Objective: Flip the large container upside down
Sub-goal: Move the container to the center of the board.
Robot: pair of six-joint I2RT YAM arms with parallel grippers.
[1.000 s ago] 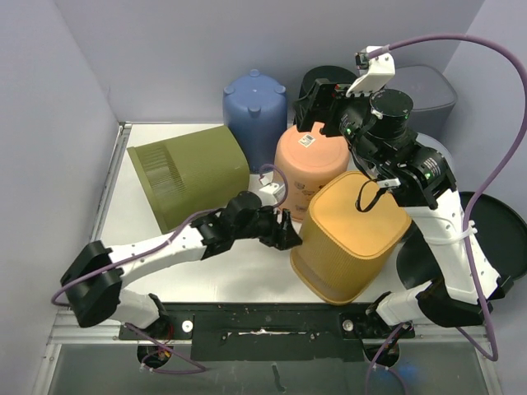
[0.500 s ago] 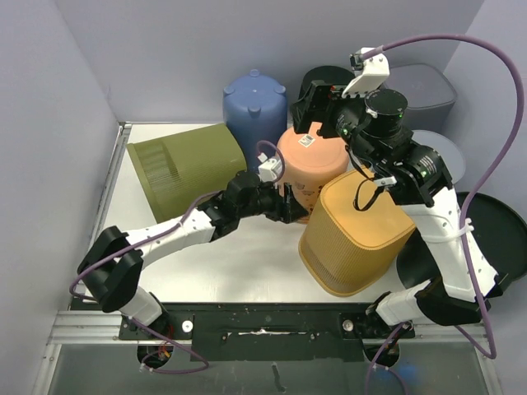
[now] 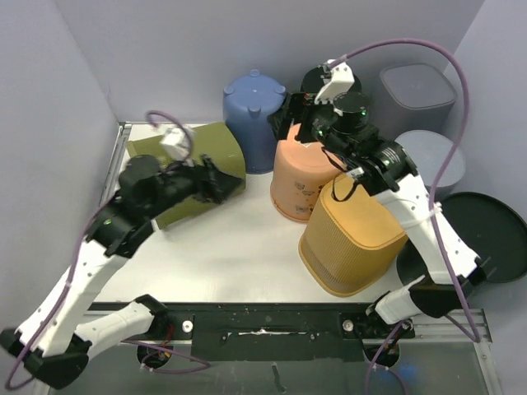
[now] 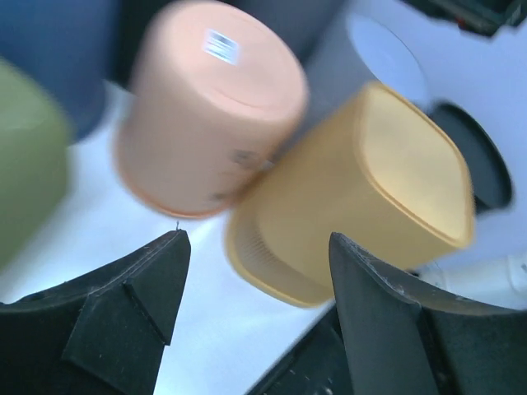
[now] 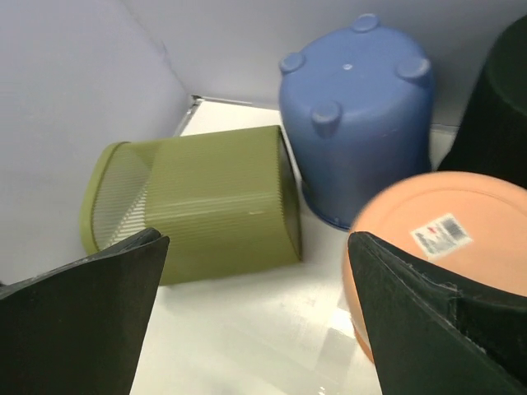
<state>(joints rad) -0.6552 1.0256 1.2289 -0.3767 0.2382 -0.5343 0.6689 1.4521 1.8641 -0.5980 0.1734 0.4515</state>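
Top view: the yellow container point(image 3: 354, 239) stands base-up on the table point(image 3: 239, 255), touching the peach container point(image 3: 300, 177). The left gripper point(image 3: 218, 179) hovers over the green container point(image 3: 210, 144), which lies on its side. The right gripper point(image 3: 290, 125) hangs above the peach container. Left wrist view: the fingers are spread, with nothing between them. Right wrist view: the fingers are spread wide and empty, and the blue container point(image 5: 362, 107) stands inverted.

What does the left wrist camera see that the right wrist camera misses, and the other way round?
Only the left wrist: the yellow container and a black container behind it. Only the right wrist: the green container whole, lying on its side, and the feet of the blue bucket. Both: the peach container with its label.
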